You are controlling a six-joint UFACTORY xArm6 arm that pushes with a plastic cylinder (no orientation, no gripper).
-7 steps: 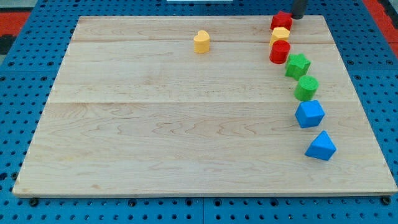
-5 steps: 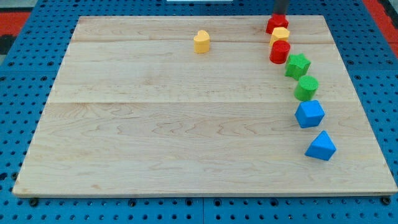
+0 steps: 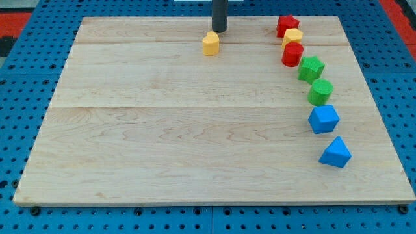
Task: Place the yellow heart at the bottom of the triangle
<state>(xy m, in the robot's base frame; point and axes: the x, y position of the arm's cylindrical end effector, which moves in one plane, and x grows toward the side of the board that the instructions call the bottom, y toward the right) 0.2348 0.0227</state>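
Observation:
The yellow heart (image 3: 210,43) sits near the view's top, left of the column of blocks. My tip (image 3: 219,30) stands just above it and slightly to its right, close to its upper edge; whether they touch I cannot tell. The blue triangle (image 3: 335,153) lies at the view's lower right, lowest in the column and far from the heart.
A curved column of blocks runs down the right side: a red block (image 3: 287,25), a yellow block (image 3: 293,36), a red cylinder (image 3: 292,54), a green star (image 3: 311,67), a green cylinder (image 3: 320,91), a blue block (image 3: 323,119). The wooden board (image 3: 162,143) lies on a blue pegboard.
My tip has moved left along the view's top edge, from beside the top red block to just above the yellow heart. That red block shifted slightly left; the others stayed put.

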